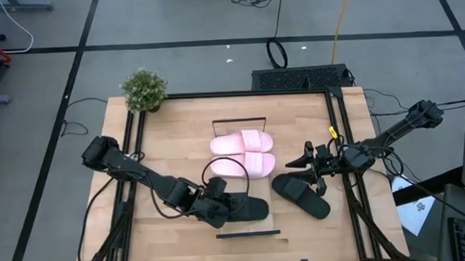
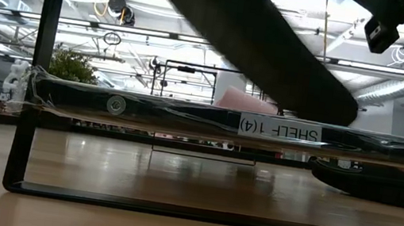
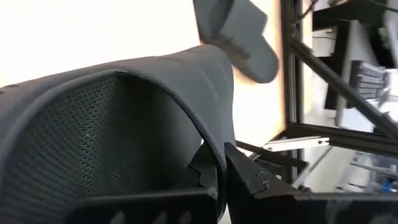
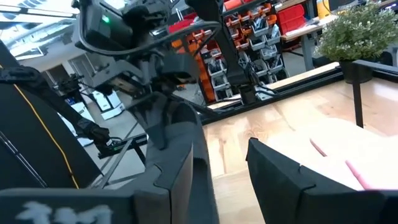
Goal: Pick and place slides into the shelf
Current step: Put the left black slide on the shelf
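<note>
Lying side by side on the long light wooden shelf (image 1: 244, 124), two pale pink slides (image 1: 241, 154) ran crosswise to its length. Nearer the shelf's front bar, the left pincer (image 1: 225, 209) pinched one black slide (image 1: 250, 209), also lying crosswise. Right of the shelf, a second black slide (image 1: 300, 195) lay slanted on the tabletop (image 1: 177, 133), the right pincer (image 1: 303, 162) spread above it.

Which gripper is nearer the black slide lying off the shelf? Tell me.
Right. The right gripper hovers high above that black slide; the left gripper is farther off, over the shelf, gripping the other black slide.
</note>
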